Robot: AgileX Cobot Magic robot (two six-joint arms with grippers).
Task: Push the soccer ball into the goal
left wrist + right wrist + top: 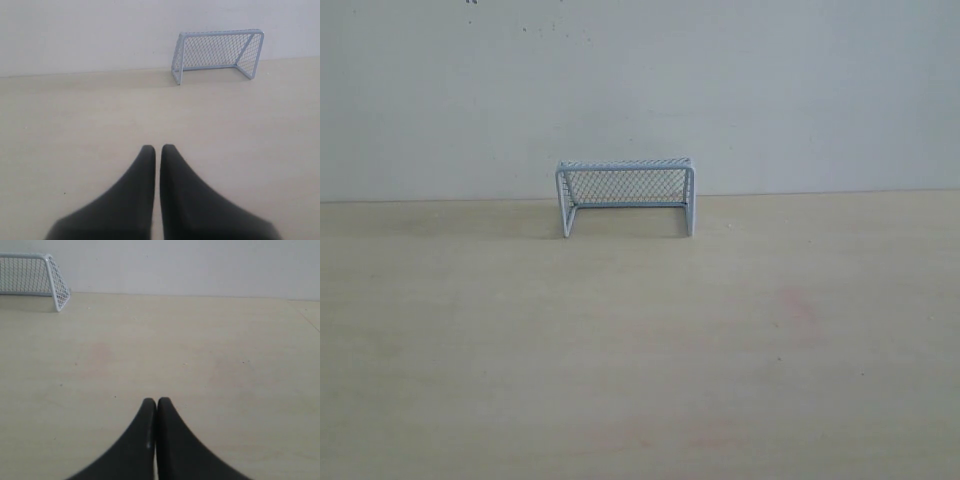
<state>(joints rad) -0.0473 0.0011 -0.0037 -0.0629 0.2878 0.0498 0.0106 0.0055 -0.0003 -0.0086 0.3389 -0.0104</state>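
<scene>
The goal (626,197), a small grey-white tube frame with dark mesh, stands at the back of the table against the wall, its mouth facing forward. It also shows in the left wrist view as the goal (218,54) and, partly cut off, in the right wrist view as the goal (35,279). The soccer ball is out of view in all three frames. My left gripper (157,147) is shut with nothing between its black fingers, far in front of the goal. My right gripper (156,400) is shut and empty too. Neither gripper appears in the exterior view.
A pale wooden table (640,340) runs up to a plain white wall (640,90). A faint pinkish stain (798,305) marks the wood right of centre. A table seam or edge (306,315) shows in the right wrist view.
</scene>
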